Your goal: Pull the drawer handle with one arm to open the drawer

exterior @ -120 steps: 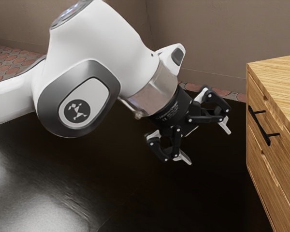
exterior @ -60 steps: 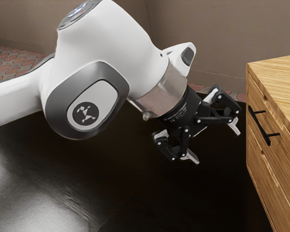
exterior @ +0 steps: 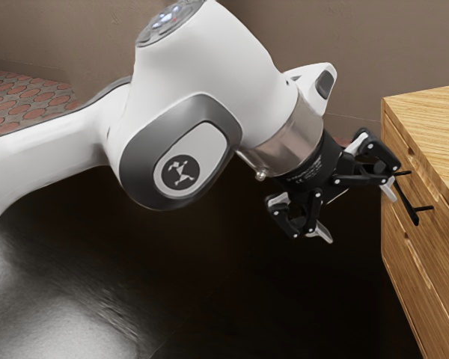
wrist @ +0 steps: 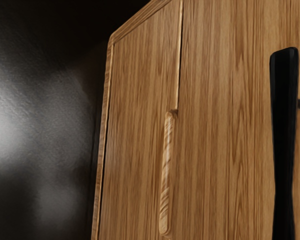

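Observation:
A wooden cabinet (exterior: 426, 127) stands at the exterior view's right edge. Its upper drawer front (exterior: 404, 161) lies flush with the body and carries a black bar handle (exterior: 404, 196). My gripper (exterior: 356, 212) is open, just to the exterior view's left of the handle. One fingertip (exterior: 389, 188) is close beside the bar; I cannot tell if it touches. Nothing is between the fingers. In the wrist view the handle (wrist: 283, 150) stands out in front of the oak drawer front (wrist: 225, 125).
A dark glossy table (exterior: 97, 299) spreads under the arm and up to the cabinet. A lower drawer front (exterior: 423, 299) sits below the handled one. A wooden recessed grip (wrist: 165, 175) is on the neighbouring panel. Beige walls and a tiled floor lie behind.
My arm has moved toward the exterior view's right, bringing the open gripper from mid-table up to the black handle. The drawer has not moved.

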